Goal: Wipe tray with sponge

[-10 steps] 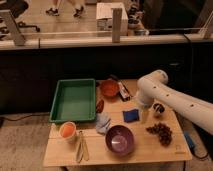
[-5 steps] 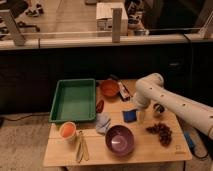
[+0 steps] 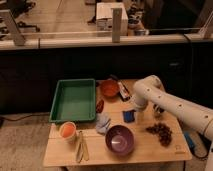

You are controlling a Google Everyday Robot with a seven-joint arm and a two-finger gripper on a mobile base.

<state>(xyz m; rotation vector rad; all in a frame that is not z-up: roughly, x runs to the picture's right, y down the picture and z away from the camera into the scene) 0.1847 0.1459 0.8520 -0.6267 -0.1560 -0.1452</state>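
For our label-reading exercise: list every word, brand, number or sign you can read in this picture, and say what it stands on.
No text can be read anywhere in this view.
tray: plain green, no label to be seen.
sponge: dark blue, no marking visible.
gripper, low and close beside the sponge: no readable marking.
white box in the background: any print is too blurred to read.

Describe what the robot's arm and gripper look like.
The arm is white, made of thick rounded tubular segments with a bulbous joint at the bend. Its gripper, over the table beside the sponge, looks pale too; no cables or markings are discernible.
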